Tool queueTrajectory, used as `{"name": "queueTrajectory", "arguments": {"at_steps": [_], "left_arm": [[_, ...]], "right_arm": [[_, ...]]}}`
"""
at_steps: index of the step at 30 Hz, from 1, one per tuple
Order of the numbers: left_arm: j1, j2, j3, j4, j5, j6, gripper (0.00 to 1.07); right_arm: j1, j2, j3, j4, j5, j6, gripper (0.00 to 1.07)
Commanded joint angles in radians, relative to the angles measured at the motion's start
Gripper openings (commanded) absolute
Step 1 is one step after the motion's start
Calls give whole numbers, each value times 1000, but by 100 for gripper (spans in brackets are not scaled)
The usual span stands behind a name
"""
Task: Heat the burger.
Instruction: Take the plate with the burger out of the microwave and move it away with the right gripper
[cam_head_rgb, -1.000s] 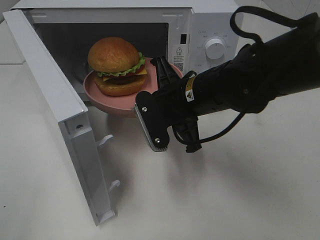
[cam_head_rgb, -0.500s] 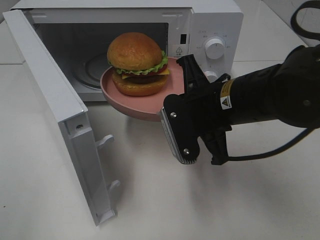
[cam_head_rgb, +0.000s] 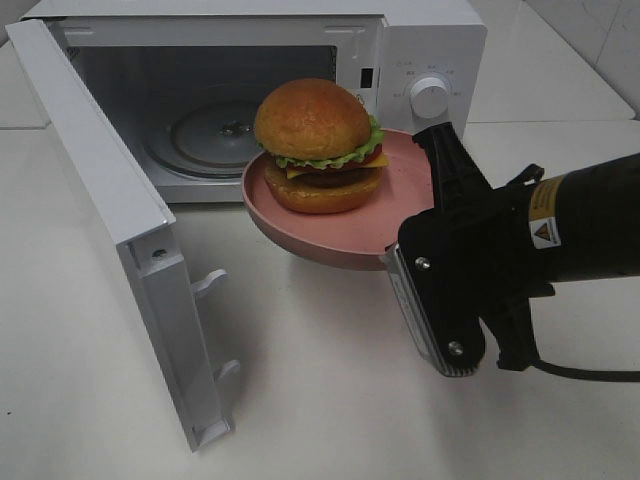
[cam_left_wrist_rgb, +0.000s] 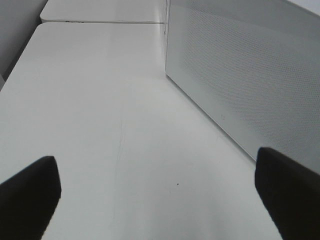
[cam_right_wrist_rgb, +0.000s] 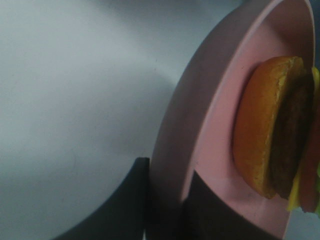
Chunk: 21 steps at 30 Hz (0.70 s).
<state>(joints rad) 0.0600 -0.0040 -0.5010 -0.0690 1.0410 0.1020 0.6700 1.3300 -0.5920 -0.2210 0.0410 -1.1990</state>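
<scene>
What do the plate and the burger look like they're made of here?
Plate: probably plastic or melamine, given its even matte pink and thick rounded rim; glazed ceramic can't be ruled out.
Burger: likely a plastic or foam replica, with a uniformly glossy bun and tidy, stiff lettuce and cheese layers, though real food remains possible.

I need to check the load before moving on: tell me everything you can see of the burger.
The burger has a glossy brown top bun, green lettuce, red and yellow layers, a dark patty and a bottom bun. It sits upright and whole on the pink plate, held in the air outside the microwave's open front. Only the plate touches it.
</scene>
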Motion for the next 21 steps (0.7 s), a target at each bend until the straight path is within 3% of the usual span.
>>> {"name": "queueTrajectory", "arguments": {"at_steps": [1,21], "left_arm": [[2,-18,3,-10,-3,-4,98],[2,-18,3,-10,-3,-4,98]], "right_arm": [[-2,-55,11,-2,-41,2,0],[-2,-411,127,-5,204,2,0]]}}
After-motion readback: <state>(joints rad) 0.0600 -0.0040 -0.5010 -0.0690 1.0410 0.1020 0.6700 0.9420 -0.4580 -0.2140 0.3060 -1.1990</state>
